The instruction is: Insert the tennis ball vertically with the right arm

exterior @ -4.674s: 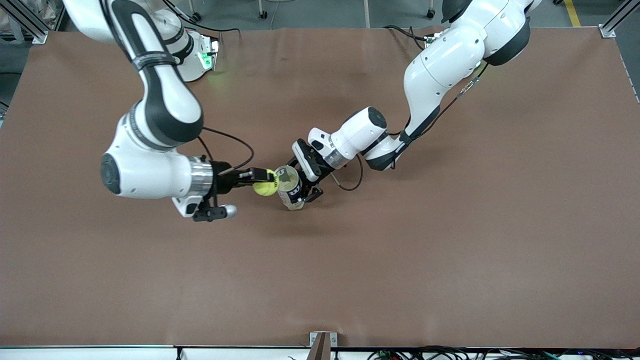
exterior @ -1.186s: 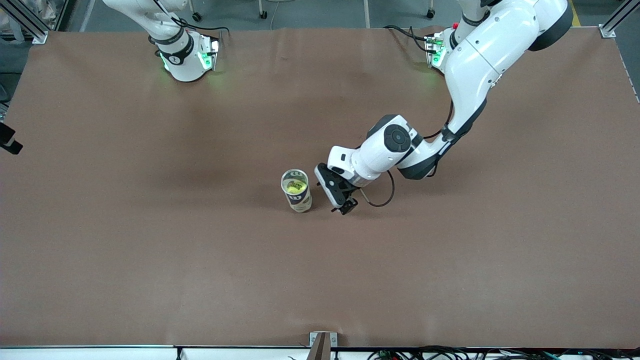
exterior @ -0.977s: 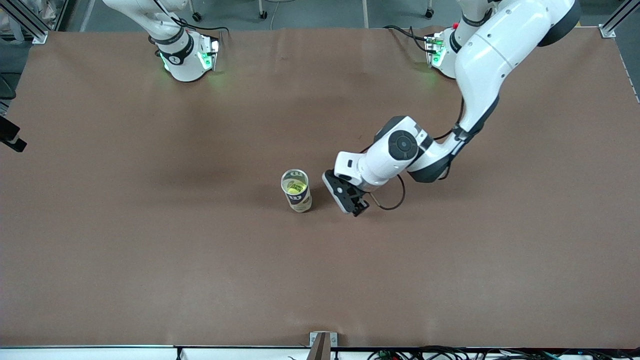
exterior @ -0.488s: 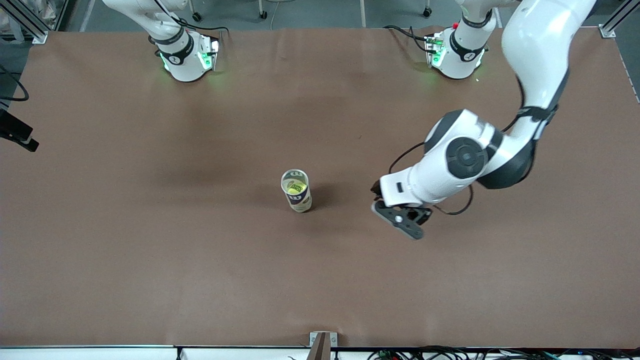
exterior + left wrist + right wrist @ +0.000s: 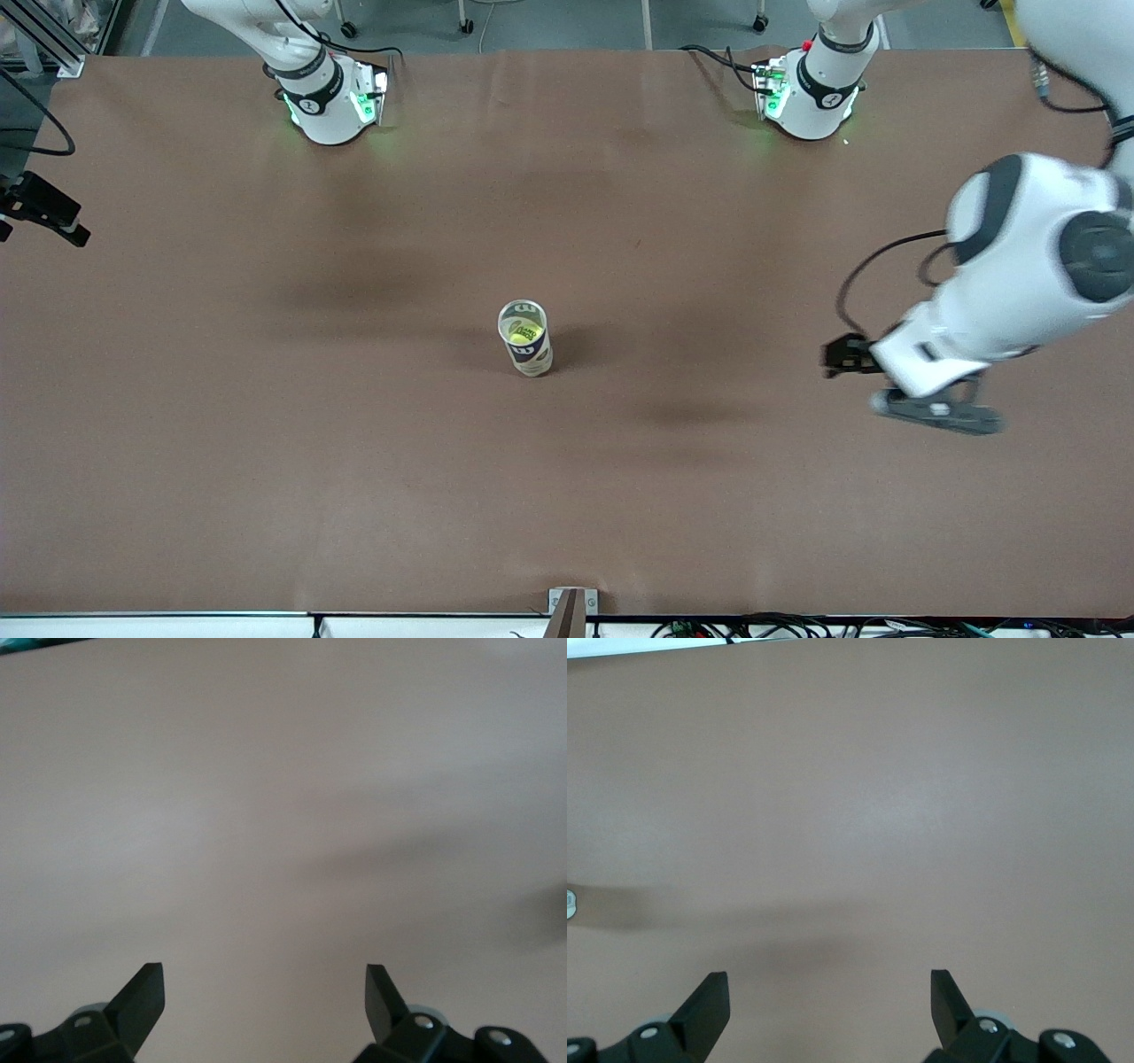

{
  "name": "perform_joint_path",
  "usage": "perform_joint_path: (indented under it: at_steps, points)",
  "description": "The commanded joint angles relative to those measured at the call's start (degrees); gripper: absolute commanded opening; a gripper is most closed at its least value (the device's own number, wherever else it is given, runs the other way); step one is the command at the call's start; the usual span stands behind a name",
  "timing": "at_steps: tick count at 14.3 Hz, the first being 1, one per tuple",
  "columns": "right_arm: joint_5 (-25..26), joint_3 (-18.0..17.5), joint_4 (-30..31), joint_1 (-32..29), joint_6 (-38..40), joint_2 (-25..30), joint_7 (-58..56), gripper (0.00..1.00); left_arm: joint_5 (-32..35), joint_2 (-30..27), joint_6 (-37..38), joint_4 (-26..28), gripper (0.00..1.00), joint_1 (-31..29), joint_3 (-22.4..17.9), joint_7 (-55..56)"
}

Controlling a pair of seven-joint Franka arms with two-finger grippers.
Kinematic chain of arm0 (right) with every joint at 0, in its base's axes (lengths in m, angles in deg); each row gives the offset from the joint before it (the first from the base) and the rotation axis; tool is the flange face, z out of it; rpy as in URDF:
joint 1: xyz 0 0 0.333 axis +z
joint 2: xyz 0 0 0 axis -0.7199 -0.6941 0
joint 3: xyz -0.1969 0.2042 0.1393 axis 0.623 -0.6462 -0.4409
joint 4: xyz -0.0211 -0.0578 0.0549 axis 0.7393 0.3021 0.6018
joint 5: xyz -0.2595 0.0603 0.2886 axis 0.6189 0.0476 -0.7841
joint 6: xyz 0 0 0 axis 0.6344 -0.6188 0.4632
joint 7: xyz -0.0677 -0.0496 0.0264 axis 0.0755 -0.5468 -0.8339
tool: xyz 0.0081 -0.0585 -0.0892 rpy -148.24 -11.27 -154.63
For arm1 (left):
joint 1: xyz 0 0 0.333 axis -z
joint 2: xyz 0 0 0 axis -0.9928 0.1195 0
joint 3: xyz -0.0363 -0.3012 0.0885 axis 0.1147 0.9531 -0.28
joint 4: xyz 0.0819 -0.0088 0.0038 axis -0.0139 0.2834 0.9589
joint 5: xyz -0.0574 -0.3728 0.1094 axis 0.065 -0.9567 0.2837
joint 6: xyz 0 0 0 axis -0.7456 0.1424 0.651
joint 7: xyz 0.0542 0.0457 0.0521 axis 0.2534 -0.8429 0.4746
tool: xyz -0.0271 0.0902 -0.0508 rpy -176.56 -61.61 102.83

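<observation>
Here the left gripper (image 5: 264, 992) hangs in the air over bare table toward the left arm's end, its two fingers (image 5: 142, 997) spread wide with nothing between them; the left wrist view shows only plain brown table (image 5: 283, 797) and a soft shadow under it. In the front view this gripper (image 5: 930, 409) sits below a bulky white wrist, blurred, well apart from the canister. The right gripper (image 5: 829, 997) is likewise spread wide and holds nothing, over bare table at the right arm's end; in the front view only a dark part of it (image 5: 44, 208) shows at the picture's edge, with a cable looping above. The clear canister (image 5: 524, 338) stands upright near the middle of the table (image 5: 266, 443), alone, with the yellow tennis ball (image 5: 523, 332) visible inside it through the open top. Nothing stands near the canister or between it and either gripper. Both arm bases, lit green, stand along the table's edge farthest from the front camera.
</observation>
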Motion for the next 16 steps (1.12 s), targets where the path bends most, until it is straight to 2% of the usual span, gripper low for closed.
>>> perform_joint_path:
  at_steps: [1, 3, 4, 7, 8, 11, 14, 16]
  points:
    - [0.8, 0.4, 1.0, 0.2, -0.3, 1.8, -0.8, 1.0, -0.3, -6.1, 6.2, 0.4, 1.0, -1.9, 0.0, 0.5]
    - [1.0, 0.0, -0.1, 0.6, 0.5, 1.7, -0.9, 1.0, -0.9, -11.1, 7.3, 0.8, 1.0, -0.8, -4.3, 0.5]
    - [0.8, 0.0, -0.5, 0.6, 0.2, 1.5, -0.8, 1.0, -1.0, -13.3, 9.4, 1.0, 1.0, 2.2, -7.3, 0.3]
    - [0.6, -0.1, -1.5, 1.3, 0.1, 0.7, -0.9, 1.0, -4.7, -18.1, 15.8, 1.0, 1.0, 15.1, -22.9, -0.1]
    - [0.8, -0.1, -1.6, 1.5, 0.1, 0.5, -0.9, 1.0, -6.7, -19.3, 17.9, 1.1, 1.0, 17.5, -26.4, -0.3]
    - [0.8, -0.1, -1.8, 1.7, 0.1, 0.2, -0.9, 1.0, -10.0, -23.9, 19.2, 5.5, 1.0, 18.7, -29.0, -2.0]
    - [1.0, -0.2, -2.0, 1.3, 0.3, -0.5, -0.9, 1.0, -13.4, -28.9, 19.2, 10.6, 1.0, 22.6, -33.7, -2.0]
    - [0.6, -0.9, -2.1, -0.4, 0.6, -0.4, -0.9, 1.0, -14.1, -32.9, 18.7, 15.1, 1.0, 22.8, -33.8, -2.0]
